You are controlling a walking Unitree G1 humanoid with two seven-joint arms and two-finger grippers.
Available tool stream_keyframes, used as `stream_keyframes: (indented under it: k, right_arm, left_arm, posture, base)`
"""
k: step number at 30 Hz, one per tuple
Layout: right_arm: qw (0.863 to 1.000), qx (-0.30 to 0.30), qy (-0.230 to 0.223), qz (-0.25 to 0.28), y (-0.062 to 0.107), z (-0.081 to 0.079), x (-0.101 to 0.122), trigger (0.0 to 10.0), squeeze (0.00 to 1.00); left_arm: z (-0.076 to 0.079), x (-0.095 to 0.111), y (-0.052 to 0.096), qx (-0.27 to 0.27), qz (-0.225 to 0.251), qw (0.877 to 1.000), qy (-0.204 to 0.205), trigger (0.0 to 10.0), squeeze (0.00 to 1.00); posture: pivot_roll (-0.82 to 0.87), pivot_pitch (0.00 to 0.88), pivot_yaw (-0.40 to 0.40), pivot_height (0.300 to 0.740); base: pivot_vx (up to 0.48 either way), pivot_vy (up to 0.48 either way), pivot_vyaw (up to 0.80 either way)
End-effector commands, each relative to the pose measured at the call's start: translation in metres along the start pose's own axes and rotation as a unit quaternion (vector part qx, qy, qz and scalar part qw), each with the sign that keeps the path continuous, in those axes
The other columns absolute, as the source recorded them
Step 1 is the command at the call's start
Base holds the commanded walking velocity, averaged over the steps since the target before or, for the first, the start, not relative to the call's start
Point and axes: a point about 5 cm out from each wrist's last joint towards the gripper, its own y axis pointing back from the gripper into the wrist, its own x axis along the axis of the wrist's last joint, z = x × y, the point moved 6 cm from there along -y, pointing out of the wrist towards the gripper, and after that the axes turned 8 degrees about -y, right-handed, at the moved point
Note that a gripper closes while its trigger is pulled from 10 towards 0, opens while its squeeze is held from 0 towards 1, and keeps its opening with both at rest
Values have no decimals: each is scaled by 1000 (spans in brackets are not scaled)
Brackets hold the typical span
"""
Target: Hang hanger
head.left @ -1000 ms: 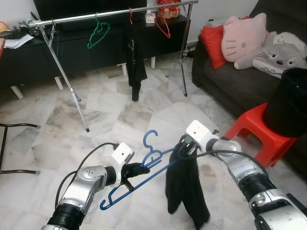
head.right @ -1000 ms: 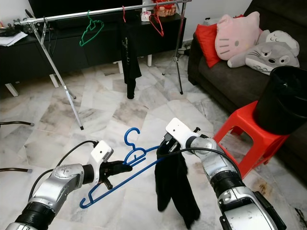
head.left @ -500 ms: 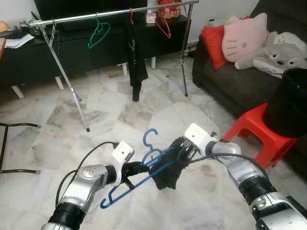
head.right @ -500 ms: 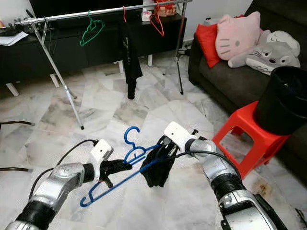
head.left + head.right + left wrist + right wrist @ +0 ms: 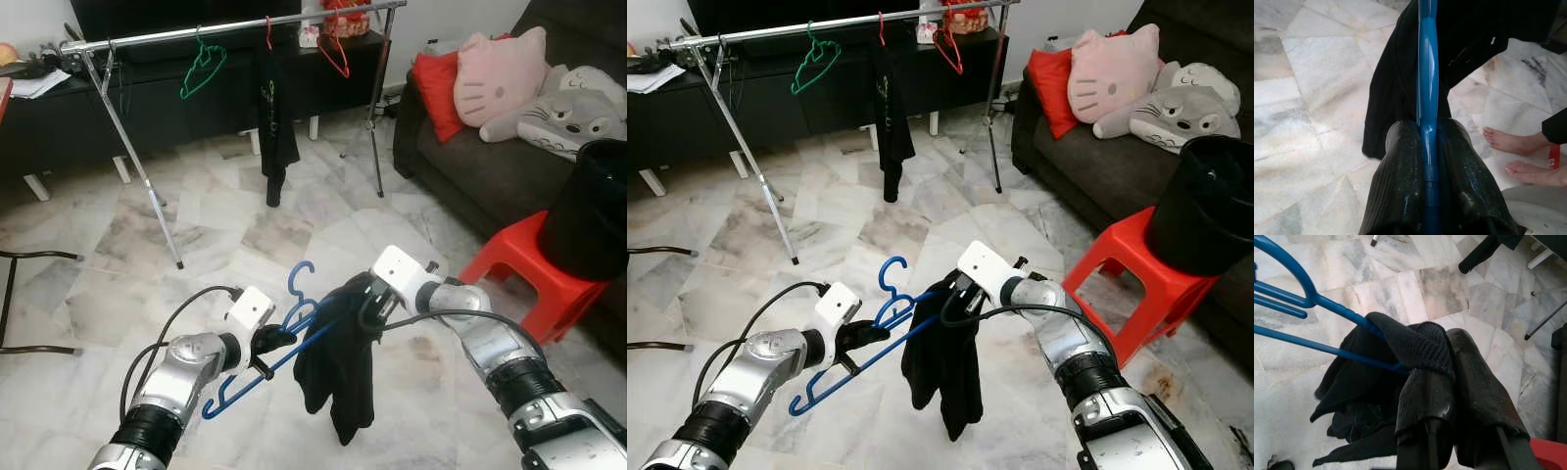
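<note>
Left eye view: a clothes rack (image 5: pixel 147 37) stands well beyond both arms. Nearer, a black garment (image 5: pixel 338 362) hangs over one end of the blue hanger (image 5: pixel 257 367), held above the marble floor (image 5: pixel 225 225). The right gripper (image 5: pixel 1449 377) pinches the garment's fabric; the left gripper (image 5: pixel 1426 147) clamps the hanger's bar.

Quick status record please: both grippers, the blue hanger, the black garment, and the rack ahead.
left gripper: shut on blue hanger
right gripper: shut on black garment
black garment: draped over the hanger's right end, hanging down
clothes rack: ahead, holding a green hanger, red hangers and dark clothing
blue hanger: not yet on rack
</note>
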Motion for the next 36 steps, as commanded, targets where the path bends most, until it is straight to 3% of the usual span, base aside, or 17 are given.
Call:
stream_keyframes:
  k: [1, 6, 14, 18, 24, 29, 32, 36]
  right_arm:
    - [1000, 4, 5, 14, 1, -2, 10, 10000, 0]
    - [1000, 5, 8, 17, 1, -3, 12, 10000, 0]
    - [1000, -18, 8, -5, 2, 3, 2, 10000, 0]
    - [1000, -12, 8, 0, 2, 1, 5, 10000, 0]
    - [999, 2, 5, 48, 5, -5, 31, 10000, 0]
    - [998, 15, 16, 66, 8, -11, 46, 10000, 0]
    - [996, 35, 25, 80, 10, -20, 53, 10000, 0]
    - [996, 24, 26, 76, 10, -16, 51, 10000, 0]
  left_arm:
    - [-2, 5, -3, 8, 1, 1000, -12, 10000, 0]
    - [-3, -1, -5, 20, -15, 999, -29, 10000, 0]
    - [-15, 9, -8, 59, 2, 997, -44, 10000, 0]
    - [-10, 13, -9, 45, 13, 998, -40, 10000, 0]
    - [3, 25, -10, 6, 50, 998, -25, 10000, 0]
    - [-4, 35, -12, 29, 69, 997, -6, 10000, 0]
    - [9, 49, -12, -17, 102, 994, 24, 10000, 0]
    - [20, 57, -8, -60, 122, 990, 30, 10000, 0]
  posture:
    - [-84, 0, -32, 740]
    - [-84, 0, -32, 740]
    - [-85, 0, -34, 740]
    - [-85, 0, -34, 740]
    - [-87, 0, -33, 740]
    - [-88, 0, -33, 740]
    - [-93, 0, -32, 740]
    - [-91, 0, -33, 740]
  base:
    - [0, 0, 0]
    - [0, 0, 0]
    - [0, 0, 0]
    - [0, 0, 0]
    - [0, 0, 0]
    - [0, 0, 0]
    - [0, 0, 0]
    - [0, 0, 0]
